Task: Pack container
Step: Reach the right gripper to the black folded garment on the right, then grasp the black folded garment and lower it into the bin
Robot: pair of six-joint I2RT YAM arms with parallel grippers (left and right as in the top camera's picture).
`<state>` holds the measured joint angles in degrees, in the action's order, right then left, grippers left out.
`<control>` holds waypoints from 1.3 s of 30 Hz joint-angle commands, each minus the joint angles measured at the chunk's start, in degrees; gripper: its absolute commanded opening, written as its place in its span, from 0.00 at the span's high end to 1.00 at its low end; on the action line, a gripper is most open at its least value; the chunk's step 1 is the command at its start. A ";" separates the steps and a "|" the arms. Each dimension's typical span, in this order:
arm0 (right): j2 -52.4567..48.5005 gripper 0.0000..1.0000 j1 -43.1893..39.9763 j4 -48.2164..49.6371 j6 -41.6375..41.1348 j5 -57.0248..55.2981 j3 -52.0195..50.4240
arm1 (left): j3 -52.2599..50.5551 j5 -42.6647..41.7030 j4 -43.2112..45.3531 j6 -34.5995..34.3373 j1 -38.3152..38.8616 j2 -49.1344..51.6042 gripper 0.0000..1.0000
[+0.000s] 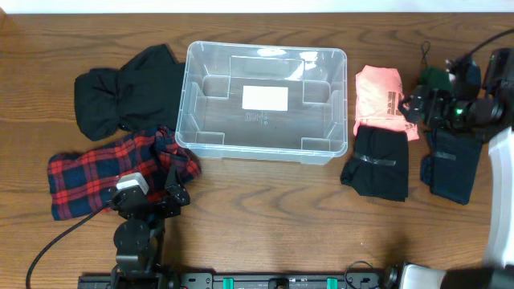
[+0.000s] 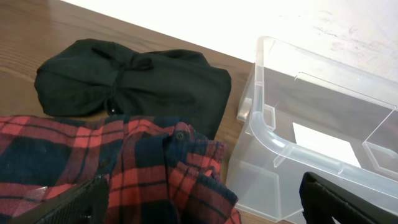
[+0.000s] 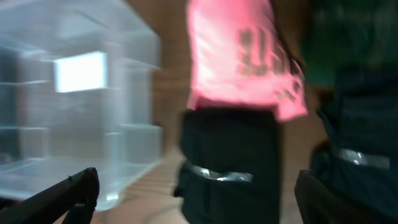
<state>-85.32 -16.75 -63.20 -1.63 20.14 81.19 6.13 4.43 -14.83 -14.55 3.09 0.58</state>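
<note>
Container [image 1: 315,122] top open, clothes [image 1: 120,98] flank L/R

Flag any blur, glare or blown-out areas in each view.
Overhead: sharp, slight glare on the far rim of the container. Left wrist: sharp, blown-out white beyond the table. Right wrist: heavily blurred, smearing the container and pink garment.

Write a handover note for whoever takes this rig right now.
Left claw open, empty, above the plaid shirt.
Right claw open, empty, by the pink shirt.
Container mid-table, nothing in it.
Done: nothing packed yet.
Left to pack: both shirts, black garment, black folded piece, navy piece.
</note>
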 commanded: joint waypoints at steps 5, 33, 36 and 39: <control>-10.69 0.01 -5.55 4.57 3.02 2.38 -9.73 | -1.42 -0.39 -0.48 0.57 -0.28 -0.35 0.02; -10.38 0.96 -1.62 16.68 3.41 12.68 -23.87 | -1.42 -0.39 -0.48 0.57 -0.28 -0.35 0.02; -2.73 0.99 -0.81 9.66 3.32 14.91 -19.30 | -1.42 -0.39 -0.48 0.57 -0.28 -0.35 0.02; 5.60 0.99 1.57 4.15 -0.48 15.19 -13.35 | -1.42 -0.39 -0.48 0.57 -0.28 -0.37 0.02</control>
<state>-87.72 -17.30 -57.60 0.51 31.70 61.36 6.13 4.43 -14.81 -14.55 3.09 0.58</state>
